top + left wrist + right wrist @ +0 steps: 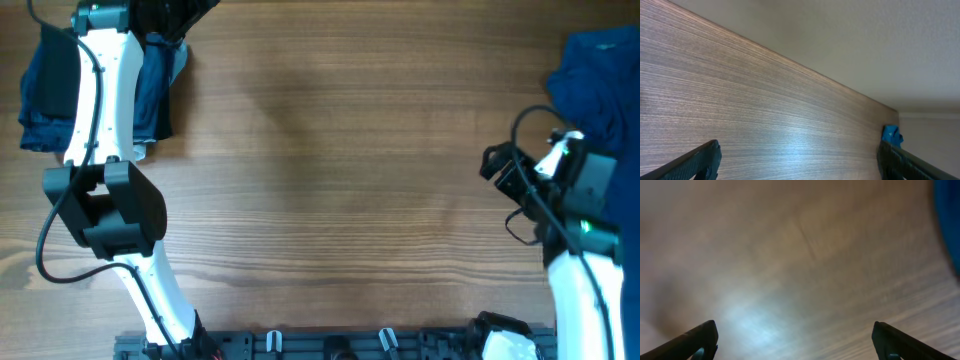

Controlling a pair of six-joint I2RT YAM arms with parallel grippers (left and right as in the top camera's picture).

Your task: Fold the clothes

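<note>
Left fingers (699, 161) spread wide, nothing between them, only bare bench (330, 180) below. Right fingers (694, 341) likewise wide apart and empty. Black shirt (176, 18): probably the dark shape at the far-left bench edge by the left arm, cropped, can't confirm. Dark blue folded garments (40, 100) lie under that arm; royal blue garment (600, 80) at far right.
</note>
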